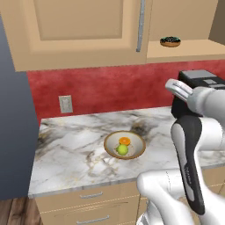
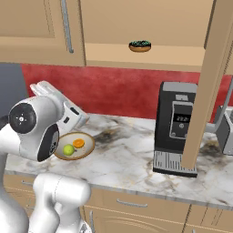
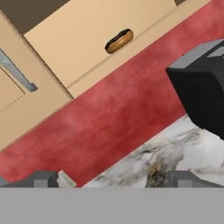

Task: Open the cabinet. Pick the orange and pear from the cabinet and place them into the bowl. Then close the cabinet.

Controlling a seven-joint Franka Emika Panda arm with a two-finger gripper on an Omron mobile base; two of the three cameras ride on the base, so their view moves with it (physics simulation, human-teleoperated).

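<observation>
- Fruit first: the small round bright orange (image 1: 124,140) and the roundish yellow-green pear (image 1: 122,150) lie touching each other inside the shallow tan bowl with the speckled cream inside and brown rim (image 1: 137,152).
- That bowl sits on the grey-veined white marble counter (image 1: 74,149), near its front edge and in front of the red backsplash wall (image 1: 105,88); in the right base view it lies just beside the arm's white upper link, with the pear at the front and the orange behind it.
- The wall-hung light tan wooden cabinet (image 1: 79,30) has its left door flat against the front, long silver bar handle (image 1: 140,26) upright at its edge.
- The cabinet's right door (image 2: 207,91) swings out towards the camera, edge-on in the right base view, leaving the shelf bare to see.
- A small doughnut with dark glaze and sprinkles rests on that open shelf.
- A black and silver coffee machine (image 2: 175,132) stands on the counter under the open side, partly behind the swung door.
- The two-finger gripper (image 3: 114,179) hangs over the counter near the red wall, its dark tips spread wide with nothing between them.
</observation>
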